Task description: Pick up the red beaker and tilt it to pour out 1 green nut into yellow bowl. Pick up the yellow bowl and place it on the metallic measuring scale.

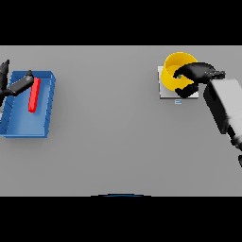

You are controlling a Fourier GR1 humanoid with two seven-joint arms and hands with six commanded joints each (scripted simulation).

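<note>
The yellow bowl (171, 70) stands on the metallic measuring scale (164, 95) at the back right. A small green nut (179, 76) shows inside the bowl. My right hand (194, 75) reaches in from the right, its fingers curled over the bowl's near right rim and hiding that side. The red beaker (33, 94) lies on its side in a blue tray (23, 125) at the far left. My left hand (18, 85) hovers over the tray's left part with its fingers spread, one fingertip close to the beaker's far end.
The scale's small display tab (178, 101) sticks out toward me. My right forearm (226, 106) slants across the right edge of the table. Bare grey tabletop lies between the tray and the scale.
</note>
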